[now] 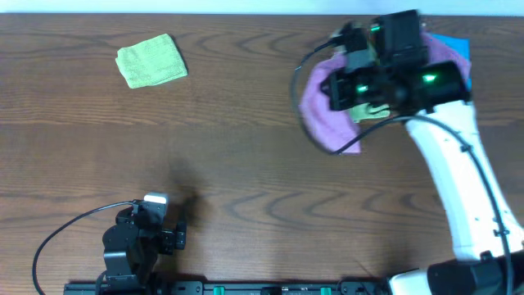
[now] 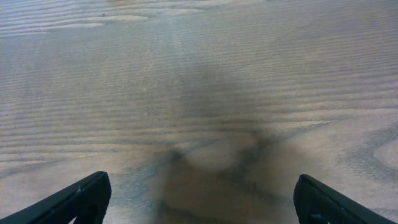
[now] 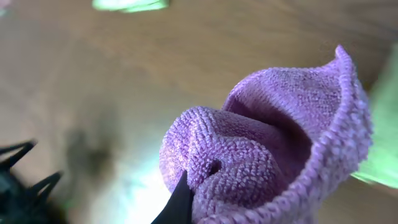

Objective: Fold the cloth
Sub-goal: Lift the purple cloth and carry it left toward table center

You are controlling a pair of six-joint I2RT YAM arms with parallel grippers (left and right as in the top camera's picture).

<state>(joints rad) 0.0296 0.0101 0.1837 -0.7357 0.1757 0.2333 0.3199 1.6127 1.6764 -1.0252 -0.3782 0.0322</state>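
Observation:
A purple cloth (image 1: 321, 106) hangs bunched at the back right of the table, lifted off the wood. My right gripper (image 1: 360, 82) is shut on it; in the right wrist view the purple cloth (image 3: 273, 149) fills the frame around one dark fingertip (image 3: 180, 202). A folded green cloth (image 1: 151, 60) lies flat at the back left, and shows blurred in the right wrist view (image 3: 130, 5). My left gripper (image 1: 176, 238) rests low at the front left, open and empty, with its two dark fingertips (image 2: 199, 202) wide apart over bare wood.
A blue cloth (image 1: 454, 43) and a yellow-green cloth (image 1: 372, 112) lie under the right arm at the back right. The white right arm (image 1: 458, 172) reaches from the front right corner. A black cable (image 1: 61, 233) loops by the left arm.

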